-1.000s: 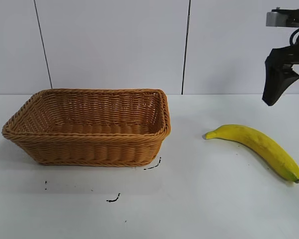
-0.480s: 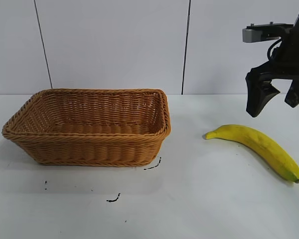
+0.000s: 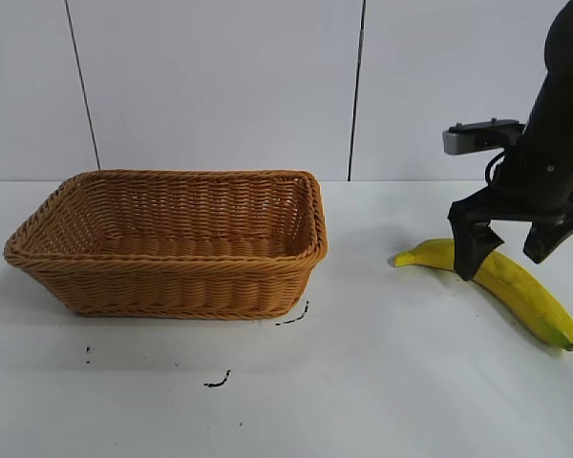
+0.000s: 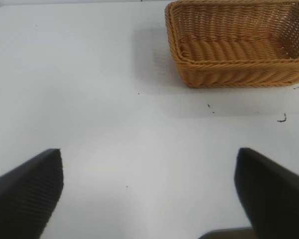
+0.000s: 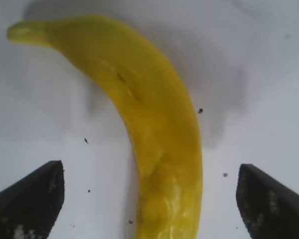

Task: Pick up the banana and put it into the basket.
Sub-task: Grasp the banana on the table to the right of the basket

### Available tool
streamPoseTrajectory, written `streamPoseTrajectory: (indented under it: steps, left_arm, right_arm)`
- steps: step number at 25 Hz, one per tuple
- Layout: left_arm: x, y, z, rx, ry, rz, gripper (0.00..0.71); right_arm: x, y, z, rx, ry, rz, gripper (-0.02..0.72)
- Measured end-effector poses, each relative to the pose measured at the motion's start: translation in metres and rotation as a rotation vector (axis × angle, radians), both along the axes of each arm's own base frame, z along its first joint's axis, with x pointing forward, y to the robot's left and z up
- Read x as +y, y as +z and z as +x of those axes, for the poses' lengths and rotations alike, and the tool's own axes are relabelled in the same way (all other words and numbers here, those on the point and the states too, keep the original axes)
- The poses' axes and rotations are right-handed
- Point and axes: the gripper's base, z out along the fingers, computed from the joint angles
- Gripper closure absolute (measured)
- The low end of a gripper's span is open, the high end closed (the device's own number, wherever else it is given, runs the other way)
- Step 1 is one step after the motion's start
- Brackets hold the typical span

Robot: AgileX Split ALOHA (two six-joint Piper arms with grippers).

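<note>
The yellow banana (image 3: pixel 530 296) lies on the white table at the right, its stem end pointing toward the basket. My right gripper (image 3: pixel 508 250) is open and straddles the banana's middle just above it, one finger on each side. In the right wrist view the banana (image 5: pixel 154 134) runs between the two wide-apart fingers (image 5: pixel 32 196) without touching them. The tan woven basket (image 3: pixel 172 243) stands empty at the left of the table. It also shows in the left wrist view (image 4: pixel 239 42). My left gripper (image 4: pixel 149 191) is open over bare table, out of the exterior view.
Small black marks (image 3: pixel 218 382) dot the table in front of the basket. A white panelled wall (image 3: pixel 220 86) stands behind the table. Bare table lies between the basket and the banana.
My right gripper has come down and to the left from the upper right corner, and its open fingers now straddle the banana. The banana and basket have not moved.
</note>
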Motion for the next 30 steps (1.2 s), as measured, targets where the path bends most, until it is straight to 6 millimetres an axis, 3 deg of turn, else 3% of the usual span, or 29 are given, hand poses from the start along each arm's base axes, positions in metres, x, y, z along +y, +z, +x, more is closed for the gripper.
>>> streamPoseTrajectory:
  steps: [4,7,11,14,24,30]
  left_arm:
    - [0.0,0.0,0.0,0.0,0.0,0.0,0.017]
    - [0.0,0.0,0.0,0.0,0.0,0.0,0.017]
    - [0.0,0.0,0.0,0.0,0.0,0.0,0.017]
    - [0.0,0.0,0.0,0.0,0.0,0.0,0.017]
    - [0.0,0.0,0.0,0.0,0.0,0.0,0.017]
    - [0.0,0.0,0.0,0.0,0.0,0.0,0.017]
  right_arm:
    - [0.0,-0.001,0.001,-0.011,0.0,0.0,0.07]
    - [0.0,-0.001,0.001,-0.013,-0.009,0.002,0.124]
    - [0.0,-0.001,0.001,-0.012,-0.027,0.001,0.251]
    - [-0.001,-0.001,0.001,-0.01,-0.023,-0.01,0.409]
    - [-0.003,0.003,-0.002,0.013,-0.01,-0.026,0.412]
    - [-0.003,0.041,-0.009,-0.013,-0.011,-0.024,0.412]
